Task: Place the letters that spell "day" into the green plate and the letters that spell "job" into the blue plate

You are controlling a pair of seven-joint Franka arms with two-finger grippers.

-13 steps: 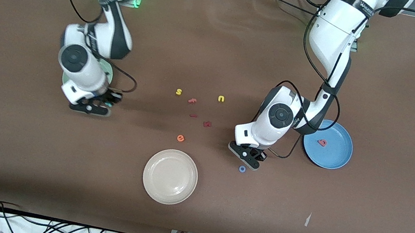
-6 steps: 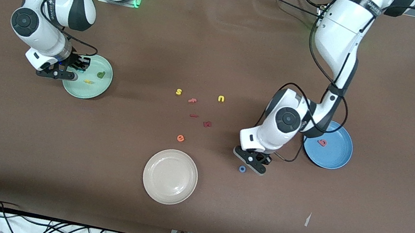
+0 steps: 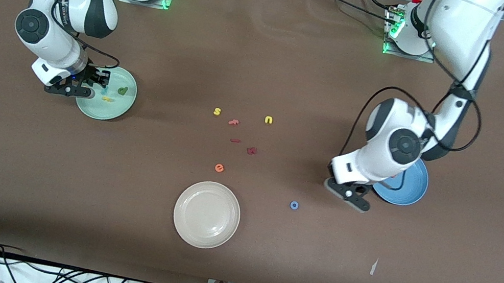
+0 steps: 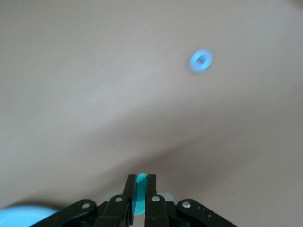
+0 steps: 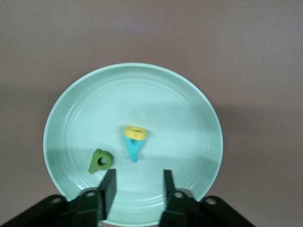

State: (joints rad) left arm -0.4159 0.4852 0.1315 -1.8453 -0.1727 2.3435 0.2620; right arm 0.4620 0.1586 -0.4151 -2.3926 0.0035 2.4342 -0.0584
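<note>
Brown table: left hand (image 3: 351,194), pinching teal j (image 4: 140,193), should release inside blue plate (image 3: 411,193); right hand (image 5: 137,187) gapes empty over green plate (image 5: 189,118).

**Three cameras: one high overview, two wrist close-ups**

The front camera looks down from high across the worktop (image 3: 266,61) toward both arm bases, taking in the whole surface. The right wrist camera points steeply down, close over the green plate (image 5: 71,123), with the right end effector (image 5: 137,189) at its frame edge; the front view shares that plate (image 3: 121,105). The left wrist camera looks down from higher up past the left end effector (image 4: 138,189) at bare worktop and the blue o (image 4: 200,61), which the front view also shows (image 3: 294,205).
</note>
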